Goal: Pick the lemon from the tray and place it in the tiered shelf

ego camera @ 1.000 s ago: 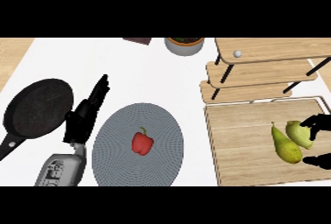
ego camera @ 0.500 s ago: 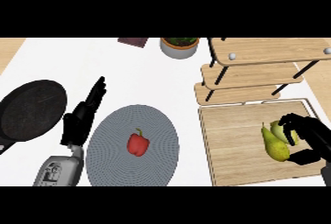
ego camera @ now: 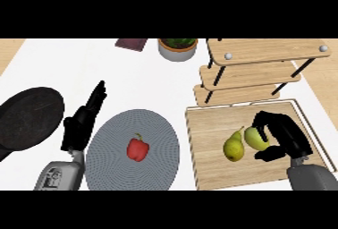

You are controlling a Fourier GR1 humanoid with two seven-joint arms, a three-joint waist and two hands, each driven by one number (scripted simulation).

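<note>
R hand (ego camera: 280, 134) curled round the lemon (ego camera: 253, 138), which sits right of centre on the wooden tray (ego camera: 211, 172) beside a pear (ego camera: 232, 147), tiered shelf (ego camera: 264, 53) just behind; L hand (ego camera: 82, 124) open, fingers straight, by the plate (ego camera: 109, 156).

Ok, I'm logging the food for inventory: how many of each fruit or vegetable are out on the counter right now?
Red bell pepper: 1
Pear: 1
Lemon: 1
Total: 3
</note>
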